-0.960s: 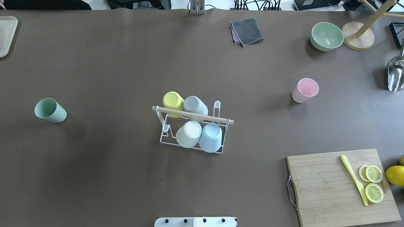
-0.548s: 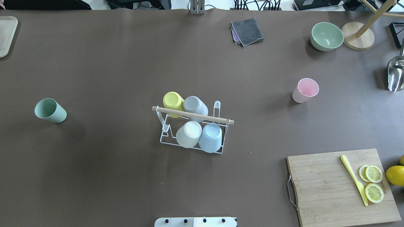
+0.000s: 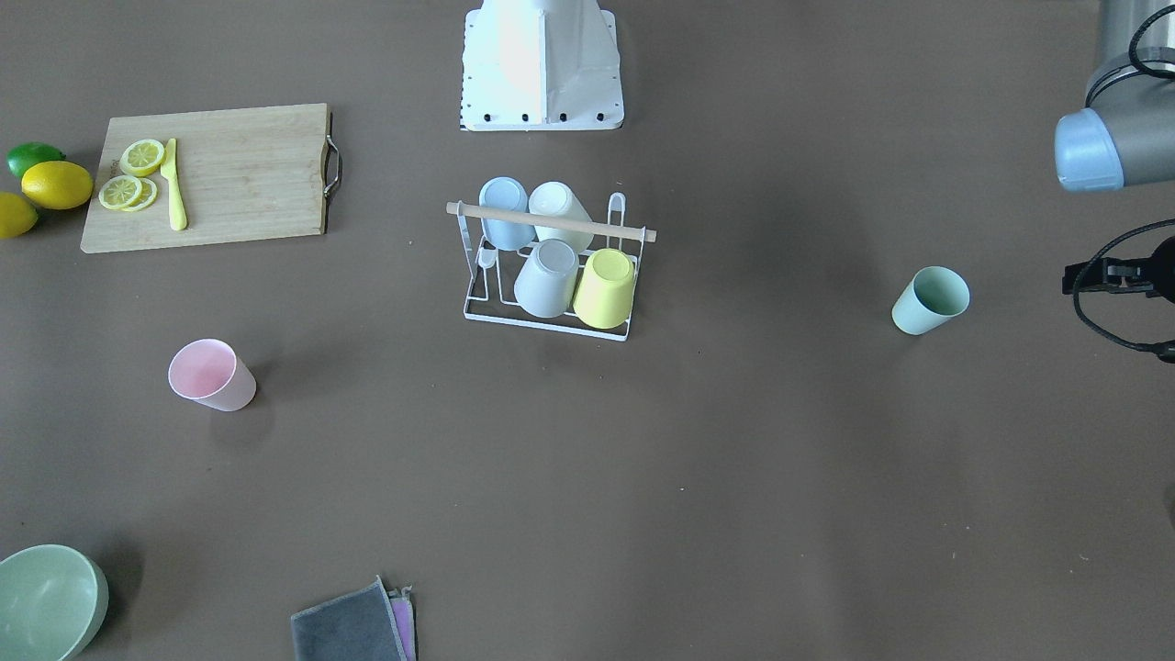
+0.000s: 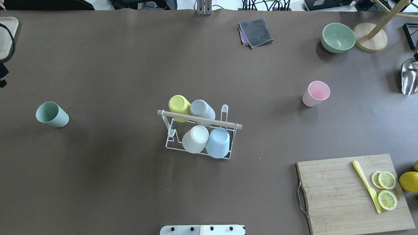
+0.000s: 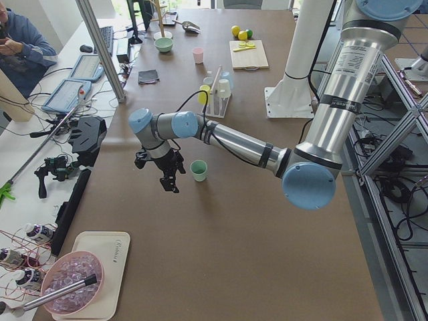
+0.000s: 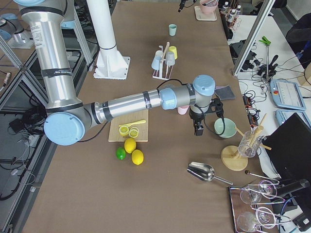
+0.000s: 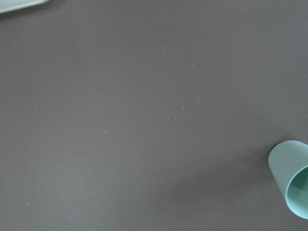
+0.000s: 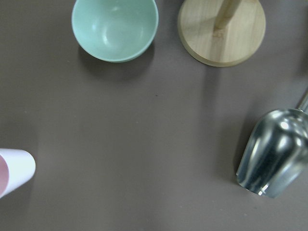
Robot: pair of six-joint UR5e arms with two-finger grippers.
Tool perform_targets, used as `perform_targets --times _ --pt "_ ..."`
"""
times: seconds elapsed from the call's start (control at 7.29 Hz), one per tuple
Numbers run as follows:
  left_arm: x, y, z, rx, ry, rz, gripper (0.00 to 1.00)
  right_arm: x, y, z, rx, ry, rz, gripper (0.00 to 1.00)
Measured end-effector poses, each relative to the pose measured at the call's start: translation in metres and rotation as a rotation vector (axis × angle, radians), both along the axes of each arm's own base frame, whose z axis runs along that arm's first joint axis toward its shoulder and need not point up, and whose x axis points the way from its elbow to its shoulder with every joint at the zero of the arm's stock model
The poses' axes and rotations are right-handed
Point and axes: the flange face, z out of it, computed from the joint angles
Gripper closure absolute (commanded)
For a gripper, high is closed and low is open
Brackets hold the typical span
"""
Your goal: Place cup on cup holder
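The white wire cup holder [image 4: 170, 141] with a wooden rod handle stands mid-table and also shows in the front view [image 3: 551, 326]. It carries yellow, grey, cream and light blue cups upside down. A green cup [image 4: 52, 114] stands upright at the left and shows in the left wrist view [image 7: 291, 178]. A pink cup [image 4: 316, 93] stands at the right. My left gripper [image 5: 168, 184] hovers beside the green cup, apart from it. My right gripper [image 6: 198, 131] hovers near the metal scoop. Both are open.
A cutting board [image 4: 339, 195] with lemon slices and a yellow knife lies at the front right. A green bowl [image 4: 338, 37], a wooden stand base [image 4: 370, 37] and a metal scoop [image 4: 409, 76] sit at the far right. A grey cloth [image 4: 255, 32] lies at the back.
A black part and a cable of the left arm have come into the overhead view at its left edge. The cups and the holder have not moved.
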Motion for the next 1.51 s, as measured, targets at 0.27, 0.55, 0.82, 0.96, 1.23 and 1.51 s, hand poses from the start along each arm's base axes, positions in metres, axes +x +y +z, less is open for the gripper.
perform_targets --times 0.27,0.55,0.82,0.96,1.23,1.51 --pt "0.024 -0.029 -0.009 -0.036 -0.072 0.047 0.01 -0.093 -0.025 -0.045 0.013 0.05 -0.042 0.0" --pt "0.039 -0.042 -0.019 -0.047 -0.11 0.08 0.01 -0.139 -0.047 -0.065 0.011 0.058 -0.072 0.0" --pt "0.077 -0.039 -0.03 -0.037 -0.103 0.143 0.02 -0.166 -0.082 -0.077 -0.022 0.055 -0.084 0.0" --pt "0.102 -0.035 -0.038 -0.007 -0.079 0.209 0.02 -0.181 -0.104 -0.082 -0.051 0.054 -0.089 0.0" --pt "0.129 -0.037 -0.044 0.052 -0.024 0.34 0.02 -0.219 -0.149 -0.078 -0.148 0.059 -0.118 0.0" --pt "0.157 -0.042 -0.039 0.058 0.017 0.435 0.02 -0.263 -0.165 -0.07 -0.26 0.087 -0.17 0.0"
